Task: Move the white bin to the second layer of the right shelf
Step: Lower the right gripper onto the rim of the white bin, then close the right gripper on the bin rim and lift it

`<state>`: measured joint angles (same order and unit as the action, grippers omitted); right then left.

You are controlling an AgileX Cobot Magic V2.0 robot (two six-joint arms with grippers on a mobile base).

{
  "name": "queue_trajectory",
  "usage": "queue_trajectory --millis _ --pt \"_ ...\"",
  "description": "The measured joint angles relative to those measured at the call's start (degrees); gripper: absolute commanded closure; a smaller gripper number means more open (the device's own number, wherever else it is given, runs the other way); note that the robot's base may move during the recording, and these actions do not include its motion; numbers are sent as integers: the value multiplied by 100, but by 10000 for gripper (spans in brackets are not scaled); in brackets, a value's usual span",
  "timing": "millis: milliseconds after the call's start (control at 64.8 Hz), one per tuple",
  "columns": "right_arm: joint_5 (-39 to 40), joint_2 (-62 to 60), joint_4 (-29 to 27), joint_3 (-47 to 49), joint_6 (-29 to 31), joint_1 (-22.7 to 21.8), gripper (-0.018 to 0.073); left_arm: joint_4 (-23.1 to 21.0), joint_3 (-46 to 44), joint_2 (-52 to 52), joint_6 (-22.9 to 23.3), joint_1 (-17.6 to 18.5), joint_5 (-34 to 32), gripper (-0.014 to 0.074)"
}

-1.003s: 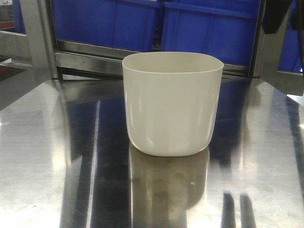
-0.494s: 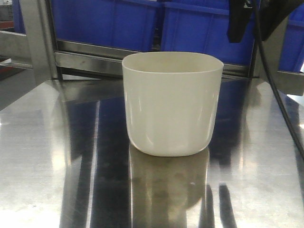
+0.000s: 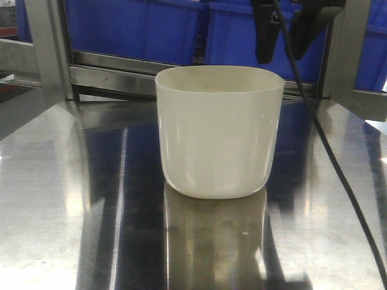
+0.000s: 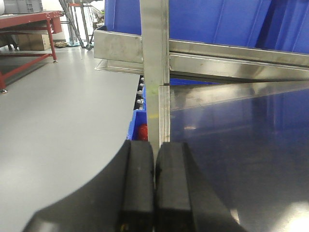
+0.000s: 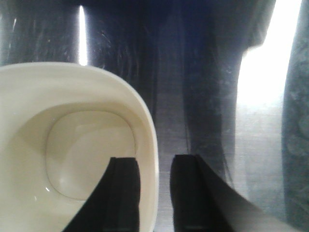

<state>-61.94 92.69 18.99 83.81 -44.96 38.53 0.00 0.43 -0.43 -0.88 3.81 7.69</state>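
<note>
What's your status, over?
Right gripper open, straddling bin rim from above. Left gripper shut, empty. Bin upright on table. Cable trails right of bin.

A polished steel bench (image 3: 60, 181) mirrors the blue crates (image 3: 139, 30) that stand in a row just behind it. A steel upright post (image 4: 154, 48) rises at the bench's corner. To the left a smooth grey floor (image 4: 58, 111) spreads out, with a red-framed table (image 4: 29, 21) far off. White glare (image 5: 260, 63) streaks the scuffed metal.
</note>
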Motion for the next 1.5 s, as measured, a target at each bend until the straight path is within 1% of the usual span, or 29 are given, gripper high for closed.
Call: queue_trajectory --millis 170,463,880,1328,1405,1497 --pt "0 82 -150 0 6 -10 269 0 0 0 0 0 0 512" --pt "-53 382 -171 3 6 -286 269 0 0 0 0 0 0 512" --pt "-53 467 -436 3 6 -286 269 0 0 0 0 0 0 512" --pt "-64 676 -456 3 47 -298 270 0 0 0 0 0 0 512" --pt "-64 676 -456 3 87 -310 281 0 0 0 0 0 0 512" --pt "-64 676 -456 3 126 -310 345 0 0 0 0 0 0 512"
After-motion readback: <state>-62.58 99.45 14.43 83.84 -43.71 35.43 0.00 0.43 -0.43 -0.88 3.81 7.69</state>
